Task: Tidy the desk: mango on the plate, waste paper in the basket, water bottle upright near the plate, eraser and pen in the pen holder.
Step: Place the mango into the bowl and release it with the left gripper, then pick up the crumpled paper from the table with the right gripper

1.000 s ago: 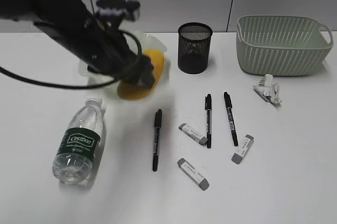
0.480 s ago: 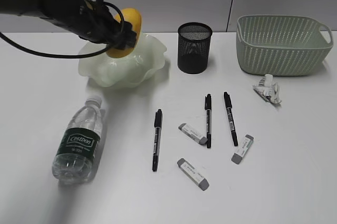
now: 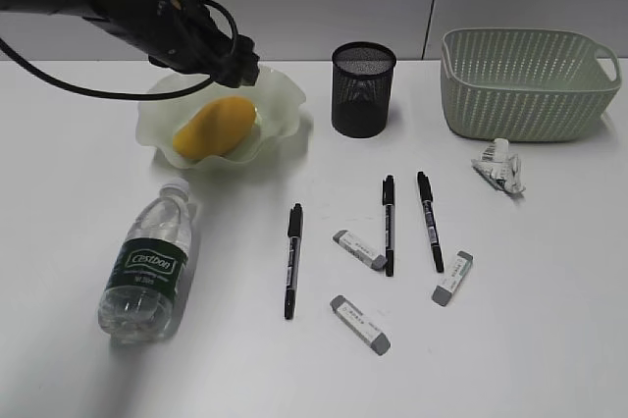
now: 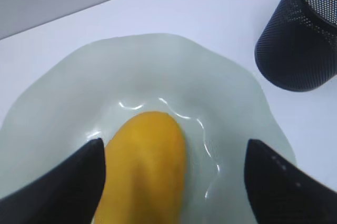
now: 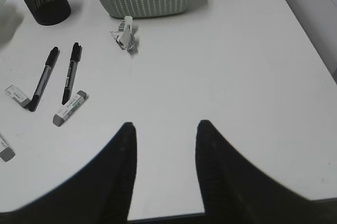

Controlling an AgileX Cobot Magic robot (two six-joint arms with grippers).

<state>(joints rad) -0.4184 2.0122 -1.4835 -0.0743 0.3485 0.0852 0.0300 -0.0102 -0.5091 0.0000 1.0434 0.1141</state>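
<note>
One mango [image 4: 145, 166] on plate [image 4: 221, 92], below open left pincer [image 4: 174, 179]

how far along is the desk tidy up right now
Done: the yellow-orange oblong mango lies in the pale green wavy-rimmed plate, and the left pincer is open above it. Nothing is in hand; the right pincer is open too. Left: the clear green-labelled water bottle lies on its side, the crumpled white waste paper sits outside the sage-green basket, and pens and erasers lie outside the black mesh pen holder.
</note>
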